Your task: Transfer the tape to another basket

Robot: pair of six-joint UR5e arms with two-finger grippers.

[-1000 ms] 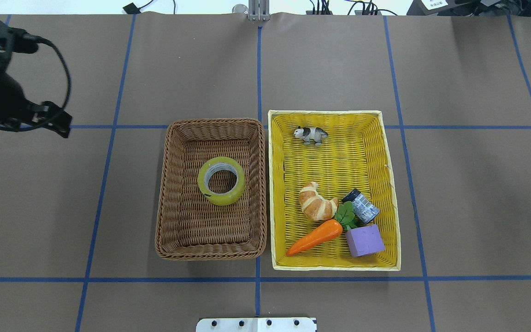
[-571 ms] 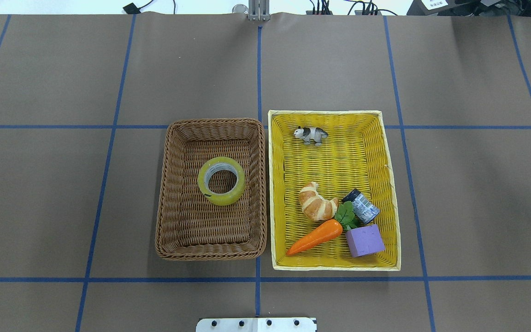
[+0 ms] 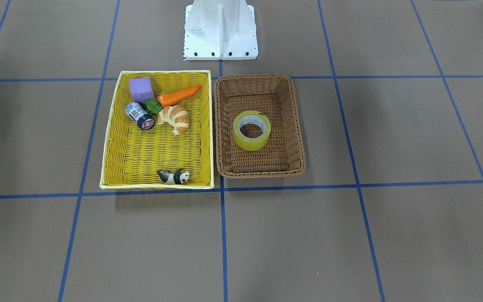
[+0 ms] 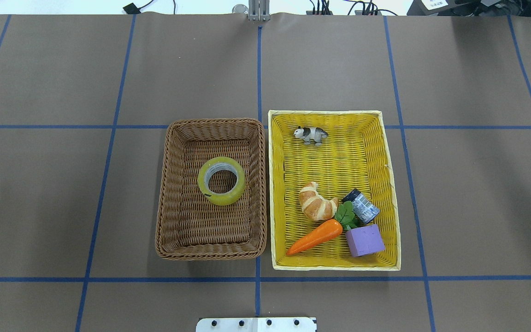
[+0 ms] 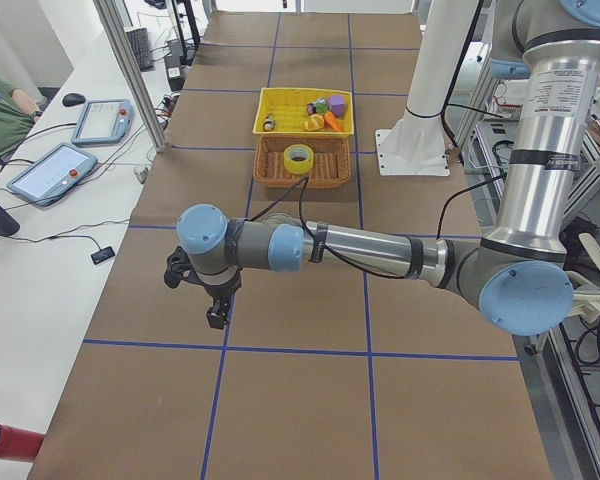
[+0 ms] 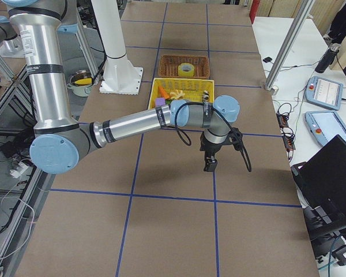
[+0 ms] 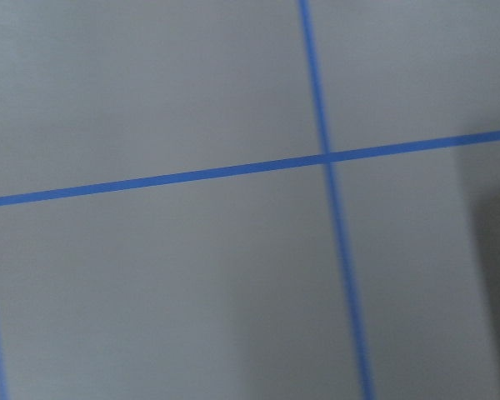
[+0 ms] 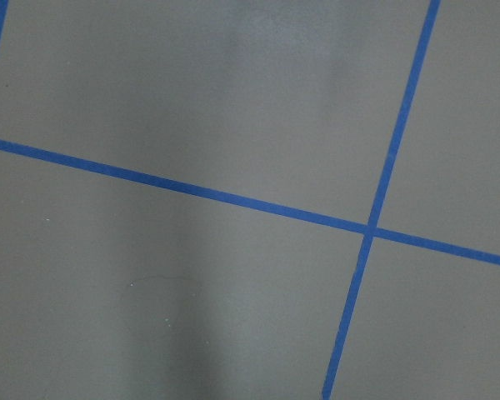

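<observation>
The tape [image 4: 221, 199], a yellowish roll with a white core, lies flat in the middle of the brown wicker basket [image 4: 164, 184]; both also show in the front view, tape [image 3: 252, 142] and basket [image 3: 297, 126]. Neither gripper shows in the overhead or front view. In the exterior left view my left gripper [image 5: 215, 312] hangs over bare table far from the baskets; I cannot tell whether it is open or shut. In the exterior right view my right gripper [image 6: 209, 164] hangs over bare table on the other side; I cannot tell its state either. Both wrist views show only table and blue lines.
The yellow basket [image 4: 334, 112] stands touching the brown one's right side. It holds a croissant [image 4: 316, 203], a carrot [image 4: 314, 237], a purple block [image 4: 364, 240], a small dark can [image 4: 362, 206] and a panda figure [image 4: 310, 134]. The robot's white base [image 3: 220, 29] stands behind the baskets.
My left arm, seen at the overhead view's left edge one second ago, has moved out of that view. The tape and baskets have not moved.
</observation>
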